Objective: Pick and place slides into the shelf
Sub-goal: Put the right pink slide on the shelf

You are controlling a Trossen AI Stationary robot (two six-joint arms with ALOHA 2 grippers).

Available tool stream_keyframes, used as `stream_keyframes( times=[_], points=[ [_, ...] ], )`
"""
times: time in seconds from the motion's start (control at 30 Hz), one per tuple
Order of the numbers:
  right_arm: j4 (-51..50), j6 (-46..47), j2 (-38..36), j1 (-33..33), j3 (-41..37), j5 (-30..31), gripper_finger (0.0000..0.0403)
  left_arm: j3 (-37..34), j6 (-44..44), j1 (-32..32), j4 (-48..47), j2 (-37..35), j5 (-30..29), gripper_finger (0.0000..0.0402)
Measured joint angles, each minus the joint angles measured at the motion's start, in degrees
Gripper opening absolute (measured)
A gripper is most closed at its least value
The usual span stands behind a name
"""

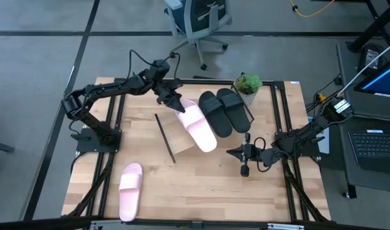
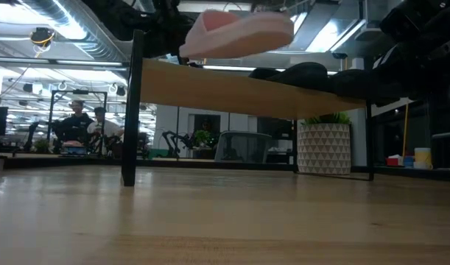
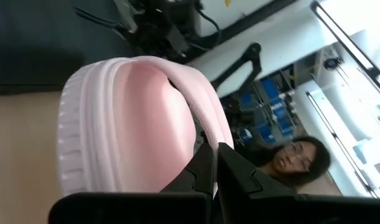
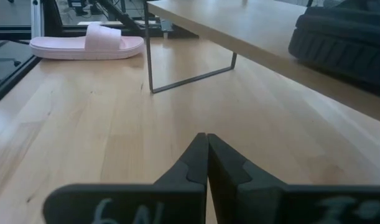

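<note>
- High view is showing the left gripper [image 1: 176, 104] gripping one pink slide [image 1: 198, 126] at its end nearest the desk's far edge, over the shelf [image 1: 182, 137].
- That pink slide is lying with its long axis running diagonally, from the gripper toward the desk's near right corner.
- Left wrist view is showing the fingers [image 3: 196, 174] pinching the strap [image 3: 202, 102] of the pink slide, almost closed on it.
- In the low view the slide is tilting slightly above the board's upper edge; whether it is touching the board is not clear.
- The black pair [image 1: 223, 110] is sitting side by side on the shelf's right part, long axes pointing from the far edge toward the near right.
- The second pink slide [image 1: 130, 190] is lying flat near the desk's near left corner, long axis running near to far, well apart from the shelf.
- The right gripper [image 1: 245, 153] is hovering near the shelf's right end with its fingers [image 4: 224, 165] pressed together on nothing.
- A potted plant [image 1: 247, 87] is standing by the far edge, just beside the black pair.
</note>
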Motion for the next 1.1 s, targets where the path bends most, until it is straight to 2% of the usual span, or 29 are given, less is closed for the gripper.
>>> stream_keyframes(
  times=[0.37,0.57,1.1],
  points=[
    [0.02,-0.25,0.00,-0.01,0.00,0.01,0.0007,0.00,9.07,1.44,-14.00,0.46,-5.34,0.0000],
    [0.04,-0.40,0.00,-0.01,-0.01,0.01,0.0007,0.00,9.98,1.46,-13.14,0.46,-5.71,0.0000],
    [0.15,-1.06,0.00,0.01,0.00,0.03,0.0007,0.00,11.52,2.29,-10.94,0.46,-11.34,0.0000]
  ],
)
